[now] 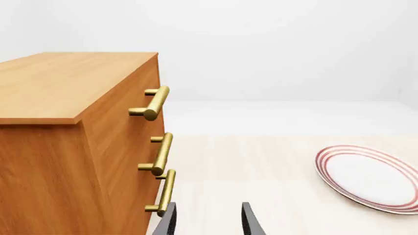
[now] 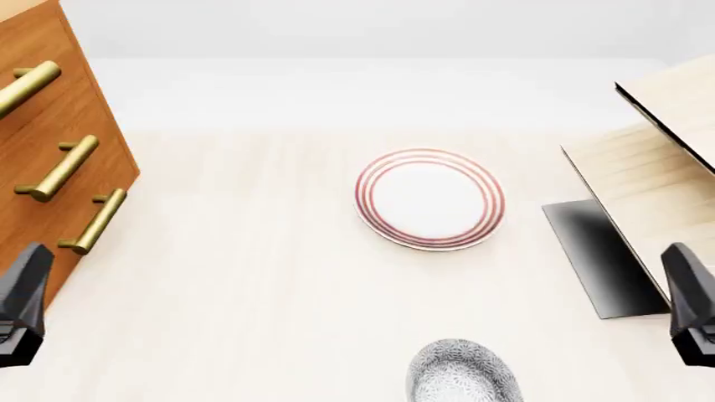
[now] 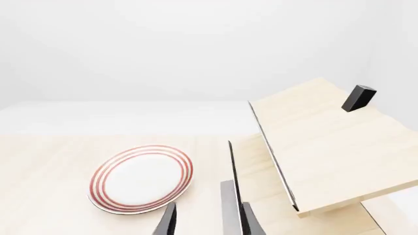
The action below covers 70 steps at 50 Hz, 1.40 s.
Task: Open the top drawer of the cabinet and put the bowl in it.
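Standing at the far left of the desk, the cabinet has all three drawers closed, and the top drawer sits flush with its brass handle untouched. The bowl rests on the near edge of the desk, between the two arms and well apart from the cabinet. A red-ringed plate lies farther out, near the middle. To the right stands a pale wooden structure. The left gripper hangs near the cabinet's lowest handle, its fingers parted and holding nothing. The right gripper appears likewise parted and empty, though only its fingertips show.
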Motion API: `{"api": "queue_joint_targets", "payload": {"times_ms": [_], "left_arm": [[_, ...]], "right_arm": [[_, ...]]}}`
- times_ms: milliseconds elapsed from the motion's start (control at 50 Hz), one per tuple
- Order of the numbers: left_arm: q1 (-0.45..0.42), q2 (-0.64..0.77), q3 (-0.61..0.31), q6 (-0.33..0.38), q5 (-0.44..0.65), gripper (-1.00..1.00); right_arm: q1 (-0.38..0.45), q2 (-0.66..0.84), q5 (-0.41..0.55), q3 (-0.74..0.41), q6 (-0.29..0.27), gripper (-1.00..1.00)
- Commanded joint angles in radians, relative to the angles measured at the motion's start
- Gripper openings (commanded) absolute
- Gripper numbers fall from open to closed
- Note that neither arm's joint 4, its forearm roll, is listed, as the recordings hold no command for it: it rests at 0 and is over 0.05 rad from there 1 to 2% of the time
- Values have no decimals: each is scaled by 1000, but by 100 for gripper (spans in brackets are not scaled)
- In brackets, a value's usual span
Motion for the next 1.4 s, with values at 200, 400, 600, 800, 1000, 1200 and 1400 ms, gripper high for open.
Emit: {"api": "queue_joint_targets", "payload": {"times_ms": [200,400,600,800,1000,1200,1400], "left_arm": [[0,5,-3,0,-1,100],[-40,24,-29,66,-1,100],[-80,381,-88,312,-205,100],[-64,570,-199,521,-194,100],[41,620,-187,849,-179,100],[178,763,-67,1150,-390,100],[214,665,-120,1268,-306,100]], "right_arm": [[1,6,4,-8,0,100],[1,7,3,-6,1,100],[2,9,1,-5,2,100],[3,47,-35,-6,2,100],[3,48,-36,-6,2,100],[3,48,-36,-6,2,100],[3,48,-35,-6,2,100]]}}
